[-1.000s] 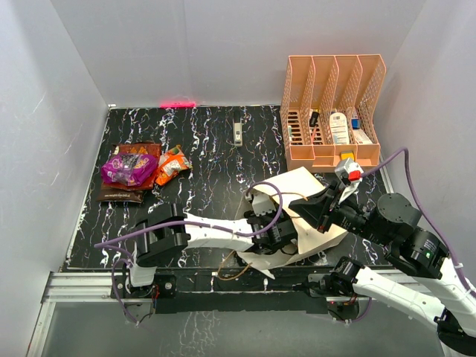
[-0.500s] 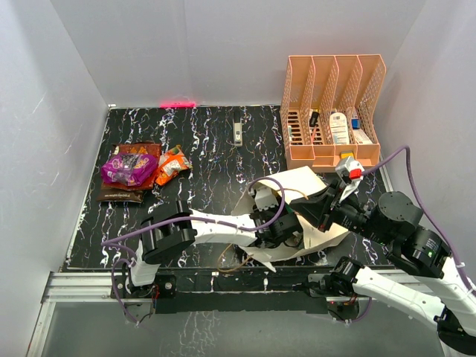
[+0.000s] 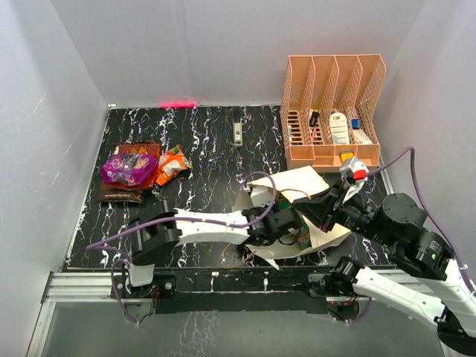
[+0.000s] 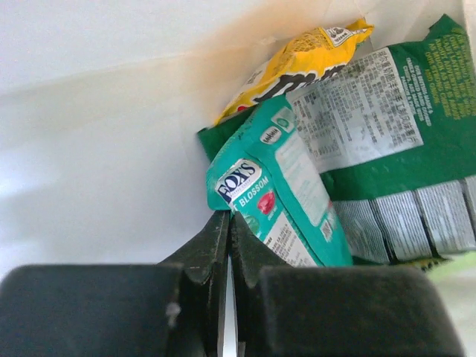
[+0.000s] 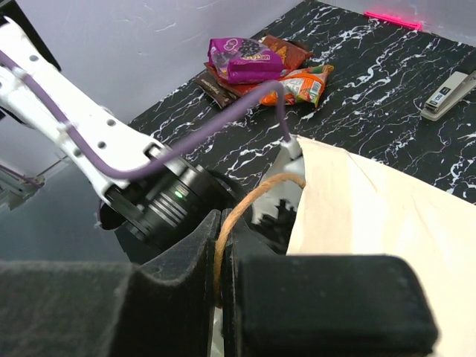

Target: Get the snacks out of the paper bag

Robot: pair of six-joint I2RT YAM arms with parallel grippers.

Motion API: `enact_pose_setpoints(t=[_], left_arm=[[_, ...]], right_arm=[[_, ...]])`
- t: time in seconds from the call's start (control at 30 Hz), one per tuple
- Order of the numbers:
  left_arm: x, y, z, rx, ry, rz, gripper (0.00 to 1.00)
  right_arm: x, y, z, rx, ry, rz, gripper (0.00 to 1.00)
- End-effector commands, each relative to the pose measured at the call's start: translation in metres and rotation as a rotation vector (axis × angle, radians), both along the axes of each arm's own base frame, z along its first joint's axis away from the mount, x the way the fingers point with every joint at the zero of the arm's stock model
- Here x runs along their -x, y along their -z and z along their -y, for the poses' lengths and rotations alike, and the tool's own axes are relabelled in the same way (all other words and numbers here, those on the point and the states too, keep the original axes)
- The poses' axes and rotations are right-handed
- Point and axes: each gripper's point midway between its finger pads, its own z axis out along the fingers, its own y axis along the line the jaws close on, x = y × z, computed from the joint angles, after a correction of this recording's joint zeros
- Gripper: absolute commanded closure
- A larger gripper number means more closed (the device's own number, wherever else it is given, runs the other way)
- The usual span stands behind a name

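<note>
The paper bag (image 3: 312, 182) lies on its side at the table's near right, also seen in the right wrist view (image 5: 372, 216). My right gripper (image 5: 225, 223) is shut on its brown cord handle (image 5: 253, 193), holding the mouth up. My left gripper (image 4: 229, 219) reaches inside the bag and is shut on the lower corner of a teal snack packet (image 4: 282, 186). Behind that lie a yellow packet (image 4: 297, 63) and a green packet (image 4: 387, 111). Outside, at the far left, rest a purple packet (image 3: 128, 167), an orange one (image 3: 172, 163) and a dark brown one (image 3: 123, 195).
A peach mesh file organiser (image 3: 332, 111) with small bottles stands at the back right, close to the bag. A grey stapler (image 3: 237, 134) lies at the back middle. A red light line (image 3: 177, 104) marks the back edge. White walls enclose the table.
My left arm has stayed at about the same spot in the bag, and its jaws have closed from wide open. The right gripper has kept its hold on the handle.
</note>
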Motion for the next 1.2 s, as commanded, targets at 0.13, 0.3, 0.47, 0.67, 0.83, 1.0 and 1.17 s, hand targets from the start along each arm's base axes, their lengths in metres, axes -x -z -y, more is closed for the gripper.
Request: enact_pose_setpoints(t=[0.13,0.3,0.47,0.67,0.83,1.0,1.17], left_arm=[[0.024,-0.076,-0.032,0.187,0.049,-0.017,1.0],[0.033,-0.09,-0.045,0.201,0.093,0.005,1.0],[0.042,-0.108,-0.062,0.204,0.163,0.047,1.0],[0.052,-0.132,-0.087,0.241,0.222,0.081,1.0],[0.061,-0.119,-0.098,0.276,0.247,0.068,1.0],[0.07,-0.098,-0.104,0.279,0.271,0.025,1.0],[0.073,-0.088,-0.113,0.316,0.26,0.013,1.0]], right_arm=[[0.001,-0.018,0.012,-0.045,0.032,0.079,0.93],[0.0,-0.014,0.015,-0.038,0.044,0.085,0.93],[0.0,-0.013,0.017,-0.039,0.049,0.087,0.93],[0.0,-0.015,0.017,-0.045,0.051,0.091,0.93],[0.0,-0.014,0.011,-0.049,0.03,0.089,0.93],[0.001,-0.015,0.006,-0.058,0.01,0.09,0.93],[0.002,-0.018,0.006,-0.067,0.005,0.096,0.93]])
